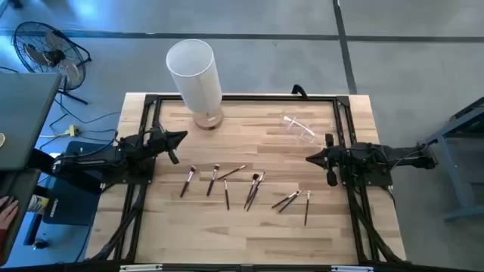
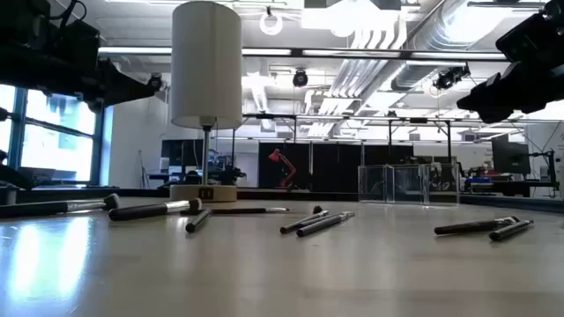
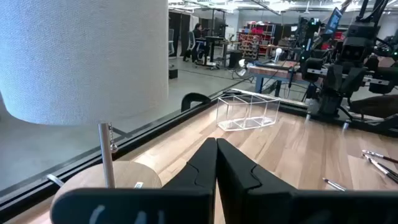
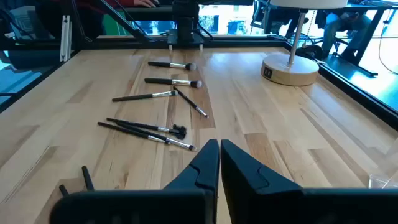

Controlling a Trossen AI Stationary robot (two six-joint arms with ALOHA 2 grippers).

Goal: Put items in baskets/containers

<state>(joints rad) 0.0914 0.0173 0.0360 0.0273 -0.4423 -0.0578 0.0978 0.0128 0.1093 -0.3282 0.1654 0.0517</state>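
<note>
Brushes [image 1: 227, 181] lie in a loose row across the front half of the wooden table [image 1: 257, 234], closest to us in the low view. Nothing has been put away yet. They sit between the two arms, and most of them point front to back or slant a bit. One thin brush [image 1: 306, 206] lies alone at the right end, and I think the right arm is nearer to it.

Next come the arms, one at each side. Left gripper [image 1: 178, 137] is shut tight and holds nothing. Right gripper [image 1: 311, 159] is shut too, with nothing in it. Both point in toward the middle.

Each brush is thin, with a dark handle, a shiny part, and a small brown or dark tip.

Farther back, the clear holder [image 1: 299, 128] sits near the right arm. Farthest away stands the tall white lamp [image 1: 194, 72] on its tan base [image 1: 207, 119].
</note>
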